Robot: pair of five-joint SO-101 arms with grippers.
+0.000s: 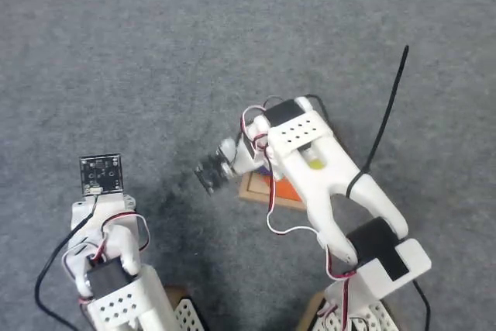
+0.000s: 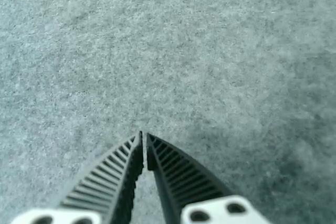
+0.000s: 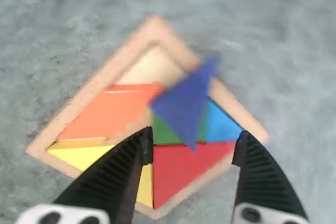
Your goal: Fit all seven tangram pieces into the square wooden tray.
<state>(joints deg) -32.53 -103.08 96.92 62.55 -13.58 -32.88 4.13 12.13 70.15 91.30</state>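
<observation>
The square wooden tray (image 3: 94, 85) lies on grey carpet and holds orange (image 3: 113, 111), yellow (image 3: 86, 156), red (image 3: 184, 166), green (image 3: 165, 135) and light blue (image 3: 220, 124) pieces. A dark blue triangle (image 3: 184, 103) sits askew over the green and light blue pieces, next to a bare wooden corner (image 3: 152, 66). My right gripper (image 3: 194, 148) hovers open just above the tray, and its fingers touch nothing. In the high view the right arm (image 1: 310, 160) covers most of the tray (image 1: 256, 190). My left gripper (image 2: 144, 136) is shut and empty over bare carpet.
The left arm (image 1: 108, 269) stands at the front left, well away from the tray. Grey carpet (image 1: 155, 75) stretches around on all sides. A black cable (image 1: 387, 114) runs up behind the right arm.
</observation>
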